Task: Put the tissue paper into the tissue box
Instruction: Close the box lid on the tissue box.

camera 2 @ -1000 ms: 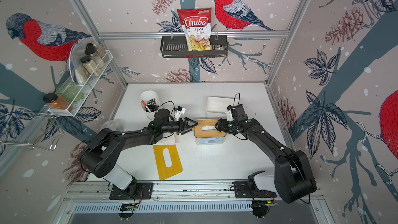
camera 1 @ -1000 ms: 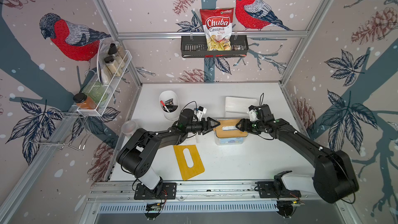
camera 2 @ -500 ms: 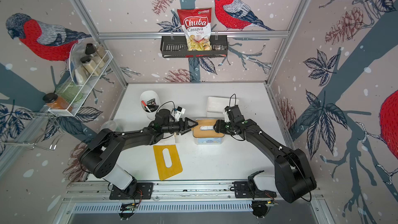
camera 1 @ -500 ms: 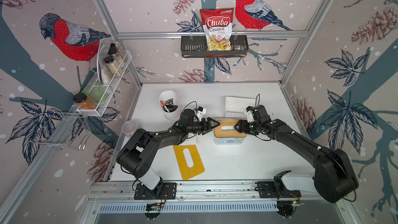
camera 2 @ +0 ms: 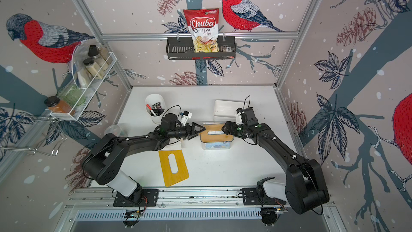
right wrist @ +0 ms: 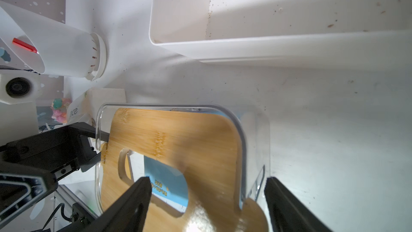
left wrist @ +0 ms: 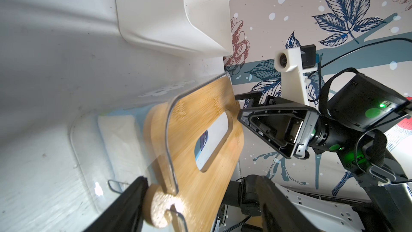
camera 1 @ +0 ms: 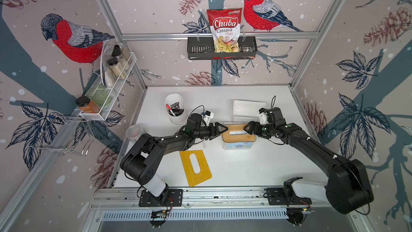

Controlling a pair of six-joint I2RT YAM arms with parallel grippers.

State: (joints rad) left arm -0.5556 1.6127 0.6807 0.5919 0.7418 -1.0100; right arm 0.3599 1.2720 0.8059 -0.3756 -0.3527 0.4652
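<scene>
Centre of bench point(camera 1: 256, 170): tissue pack point(camera 1: 238, 133) sits inside clear tissue box point(camera 1: 237, 147), under bamboo lid point(camera 1: 243, 139). My left gripper point(camera 1: 223, 130) and right gripper point(camera 1: 247, 128) both spread, straddling lid's ends. Pack's soft, light; lid's stiff, so I'd pinch its tabs.

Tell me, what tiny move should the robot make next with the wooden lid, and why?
Probably nudge the wooden lid level on the clear tissue box. In the wrist views it looks crooked, partly sunk below the box's rim, and the left gripper and right gripper both sit open at its ends.
</scene>
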